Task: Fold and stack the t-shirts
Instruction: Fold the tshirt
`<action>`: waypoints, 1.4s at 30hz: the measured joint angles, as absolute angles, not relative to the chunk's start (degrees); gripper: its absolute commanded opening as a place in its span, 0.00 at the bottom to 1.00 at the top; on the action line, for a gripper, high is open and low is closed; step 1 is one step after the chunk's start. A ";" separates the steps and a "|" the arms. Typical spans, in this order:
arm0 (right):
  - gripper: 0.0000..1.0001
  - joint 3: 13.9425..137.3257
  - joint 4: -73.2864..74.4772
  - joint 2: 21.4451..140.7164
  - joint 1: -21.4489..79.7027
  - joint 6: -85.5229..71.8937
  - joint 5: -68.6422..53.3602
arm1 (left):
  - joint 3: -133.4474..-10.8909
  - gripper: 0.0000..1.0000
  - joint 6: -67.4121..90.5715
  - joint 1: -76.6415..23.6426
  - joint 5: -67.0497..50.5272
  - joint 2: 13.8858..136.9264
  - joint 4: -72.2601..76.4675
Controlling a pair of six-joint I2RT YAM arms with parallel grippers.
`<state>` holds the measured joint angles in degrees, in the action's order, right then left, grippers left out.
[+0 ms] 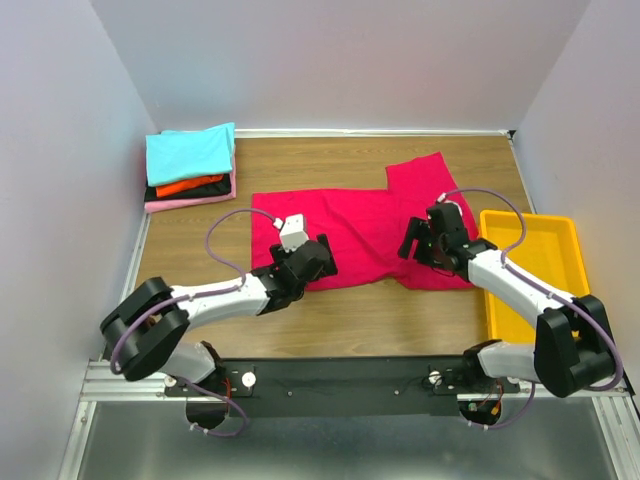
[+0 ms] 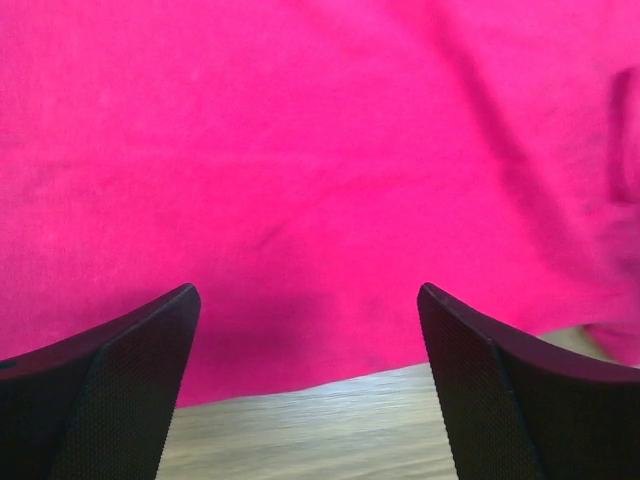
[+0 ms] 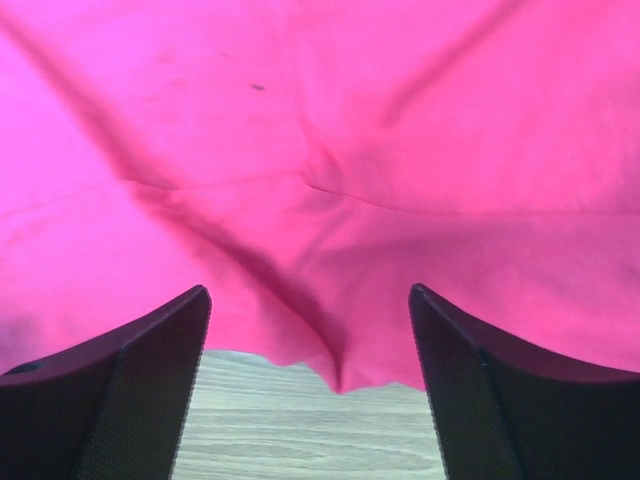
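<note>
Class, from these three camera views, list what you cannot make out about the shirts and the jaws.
- Top view: the left arm and right arm cover part of the near edge of the red shirt and hide the jaws.
- Top view: the blue shirt hides most of the stack below; only edges show.
- Wrist views: frame edges cut off the shirt's outline; whether the open jaws touch cloth is unclear.

The brown wood-grain tabletop (image 1: 340, 315) carries a large crimson cloth t-shirt (image 1: 360, 225) spread flat across its middle, one sleeve reaching toward the far right. In the far left corner sits a pile of folded shirts (image 1: 190, 170), its pink bottom shirt (image 1: 185, 203) lying on the wood. A yellow plastic bin (image 1: 528, 214) stands at the right edge.
</note>
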<state>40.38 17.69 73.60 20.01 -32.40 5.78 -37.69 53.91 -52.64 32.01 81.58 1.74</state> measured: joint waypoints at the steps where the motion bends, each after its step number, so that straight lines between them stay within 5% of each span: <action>1: 0.95 40.77 17.72 73.60 20.43 -32.27 5.93 | -38.13 0.98 52.90 -52.64 32.36 80.18 1.63; 15: 1.00 47.55 15.84 75.46 27.38 -33.06 15.94 | -45.84 0.98 43.24 -52.64 34.54 69.12 -0.27; 25: 1.00 43.53 10.63 68.47 27.40 -34.30 20.10 | -36.05 0.98 36.18 -51.86 31.07 61.58 8.25; 42: 1.00 39.07 2.90 79.96 28.08 -33.39 10.57 | -28.03 0.98 35.88 -50.68 20.60 81.12 34.39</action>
<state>39.07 2.90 79.96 28.08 -33.39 10.57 -28.03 35.88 -50.68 20.60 81.12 34.39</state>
